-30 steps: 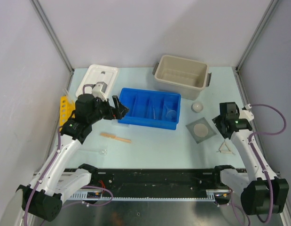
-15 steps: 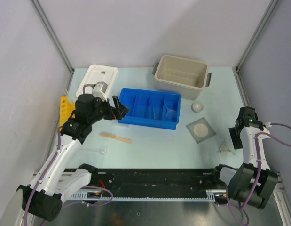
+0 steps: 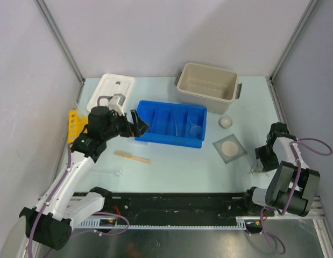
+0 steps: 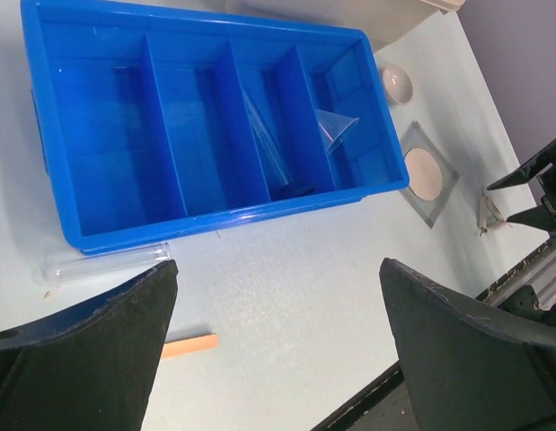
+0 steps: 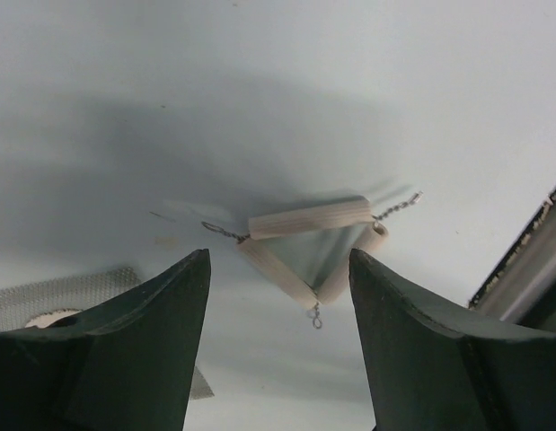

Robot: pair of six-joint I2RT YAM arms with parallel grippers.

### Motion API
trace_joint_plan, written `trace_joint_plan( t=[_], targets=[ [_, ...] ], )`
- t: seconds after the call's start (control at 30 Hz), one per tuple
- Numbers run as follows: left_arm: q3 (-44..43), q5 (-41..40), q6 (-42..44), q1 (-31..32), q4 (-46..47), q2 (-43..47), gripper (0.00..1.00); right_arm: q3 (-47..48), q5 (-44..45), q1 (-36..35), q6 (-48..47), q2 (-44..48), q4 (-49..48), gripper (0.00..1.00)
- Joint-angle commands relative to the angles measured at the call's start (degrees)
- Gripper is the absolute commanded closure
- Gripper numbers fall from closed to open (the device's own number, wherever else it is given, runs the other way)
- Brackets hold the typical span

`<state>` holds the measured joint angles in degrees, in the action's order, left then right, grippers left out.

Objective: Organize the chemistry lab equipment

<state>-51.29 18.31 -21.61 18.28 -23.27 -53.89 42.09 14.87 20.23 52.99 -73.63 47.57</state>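
I hold nothing: my left claw (image 4: pixel 278 269) is open, and my right claw (image 5: pixel 278 269) is open over the triangle (image 5: pixel 304 218). The tray (image 4: pixel 224 218) has glass (image 4: pixel 269 148). The stick (image 3: pixel 132 156) at 7 o'clock and the mesh (image 3: pixel 229 148) at 4 lie outside.

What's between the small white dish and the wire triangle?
The grey mesh square, lying flat. The top view shows it clearly, and the left wrist view shows it too.

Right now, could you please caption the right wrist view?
Open right claw hovers over the wire triangle lying flat.
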Motion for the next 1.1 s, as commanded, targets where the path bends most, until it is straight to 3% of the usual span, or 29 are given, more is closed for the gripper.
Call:
trace_joint_plan(
  t=[0.0, 0.27, 0.53, 0.8, 0.9, 1.07],
  targets=[
    [-0.83, 1.68, -0.75, 0.44, 1.22, -0.02, 0.0, 0.18, -1.87, -0.39, -3.96, -2.08, -4.77, 0.31],
    [-0.83, 1.6, -0.72, 0.44, 1.25, -0.18, 0.0, -1.19, -3.95, -1.17, -3.12, -5.52, -5.78, 0.3],
    [-0.68, 1.65, -0.72, 0.44, 1.26, -0.1, 0.01, -3.56, -2.79, -1.11, -2.26, -6.07, -9.01, 0.43],
    [-0.74, 1.54, -0.74, 0.53, 1.25, -0.05, 0.01, -3.76, -1.74, -0.98, -2.58, -8.0, -11.01, 0.92],
    [-0.74, 1.6, -0.76, 0.53, 1.22, -0.13, 0.0, -3.77, -1.97, -0.98, -3.26, -7.41, -11.91, 0.98],
    [-0.74, 1.64, -0.77, 0.58, 1.24, -0.21, 0.01, -3.64, -3.32, -0.98, -4.02, -4.25, -13.44, 1.0]
  ],
)
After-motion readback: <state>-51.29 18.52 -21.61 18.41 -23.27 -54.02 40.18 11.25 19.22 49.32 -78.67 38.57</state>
